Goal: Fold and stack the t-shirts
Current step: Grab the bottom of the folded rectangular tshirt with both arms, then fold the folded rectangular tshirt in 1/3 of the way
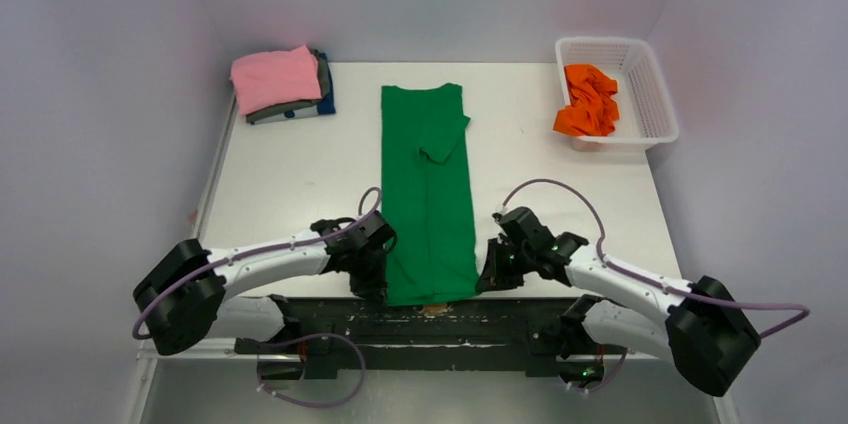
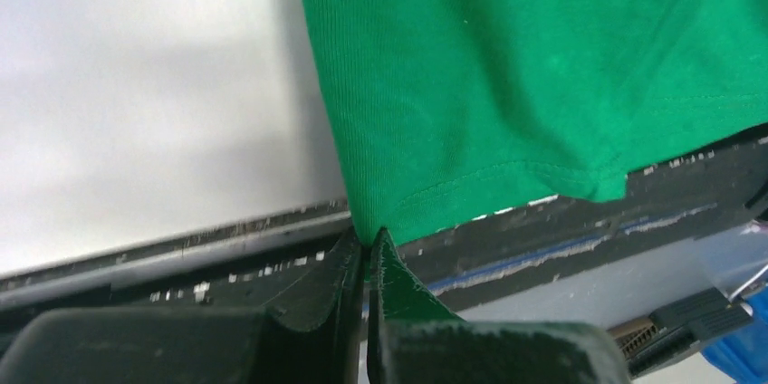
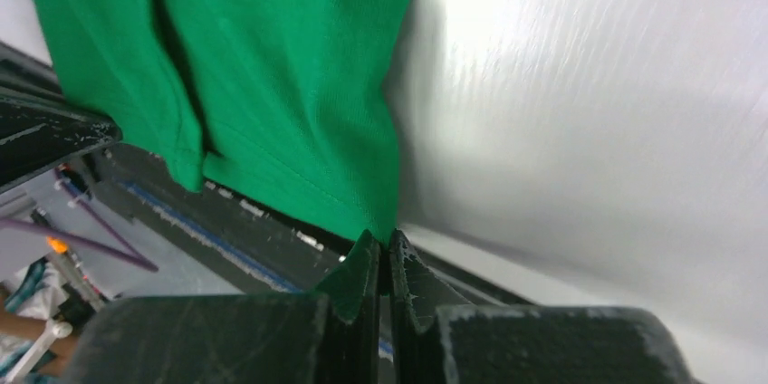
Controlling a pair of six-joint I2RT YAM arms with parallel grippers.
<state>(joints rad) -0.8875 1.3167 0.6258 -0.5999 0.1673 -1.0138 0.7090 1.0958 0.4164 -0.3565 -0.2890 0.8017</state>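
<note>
Plainly, the green t-shirt (image 1: 428,194) is your biggest concern: it lies flat down the middle of the bench (image 1: 290,174) as a long narrow strip with its sides folded inward, one sleeve (image 1: 445,139) turned across the upper part. Treat it as light, limp knit cloth that will sag, drag and unfold itself if you lift one side ahead of the other. It is not fragile, and the thin fabric could slip out of a shallow pinch. The near hem (image 2: 507,171) hangs just over the bench's front edge, and its two corners are the sensible places to hold. The left end effector (image 2: 369,244) is closed on the left corner and the right end effector (image 3: 385,248) is closed on the right corner, each with cloth nipped at the very tips. I judge you should carry both corners together toward the collar to halve the strip. Pale walls (image 1: 120,64) close in on three sides, so keep your elbows tucked. The bench is white, smooth and probably slick enough for the cloth to slide. At far right a white basket (image 1: 655,94) holds crumpled orange t-shirts (image 1: 588,101). At far left the finished pile has a pink t-shirt (image 1: 275,77) on top of what look like two darker ones, though the top view shows too little to be certain.
</note>
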